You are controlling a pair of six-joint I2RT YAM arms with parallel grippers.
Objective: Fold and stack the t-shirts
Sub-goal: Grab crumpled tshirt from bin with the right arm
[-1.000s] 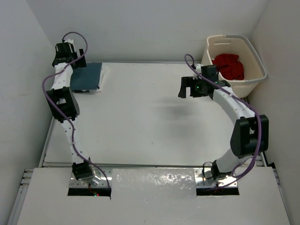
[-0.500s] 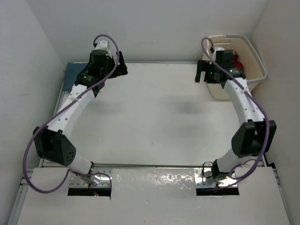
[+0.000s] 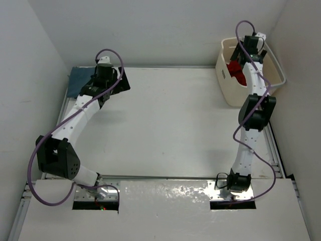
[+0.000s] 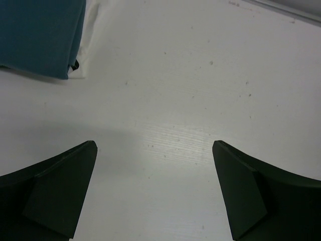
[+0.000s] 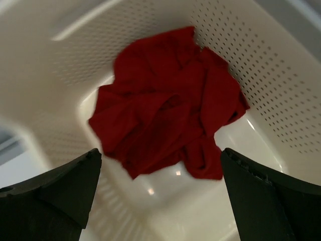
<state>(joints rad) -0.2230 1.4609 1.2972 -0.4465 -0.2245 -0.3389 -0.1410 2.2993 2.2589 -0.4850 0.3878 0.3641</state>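
Observation:
A crumpled red t-shirt [image 5: 165,100] lies in the bottom of the cream basket [image 5: 261,65]; from above the red t-shirt [image 3: 234,70] shows partly behind my right arm. My right gripper [image 5: 160,150] hangs open above it, not touching, over the basket [image 3: 228,93] at the far right; in the top view that gripper's fingers are over the basket's opening. A folded blue-grey t-shirt [image 4: 40,35] lies on a white t-shirt's edge [image 4: 88,40] at the table's far left [image 3: 77,80]. My left gripper [image 4: 154,145] is open over bare table, right of the stack [image 3: 118,81].
The white table [image 3: 170,125] runs between grey walls on the left, back and right. The basket stands in the far right corner against the wall. Metal rails edge the table on both sides.
My right arm swung from the table's right side up over the basket. My left arm left the blue-grey shirt and moved right and nearer. Both grippers stayed open.

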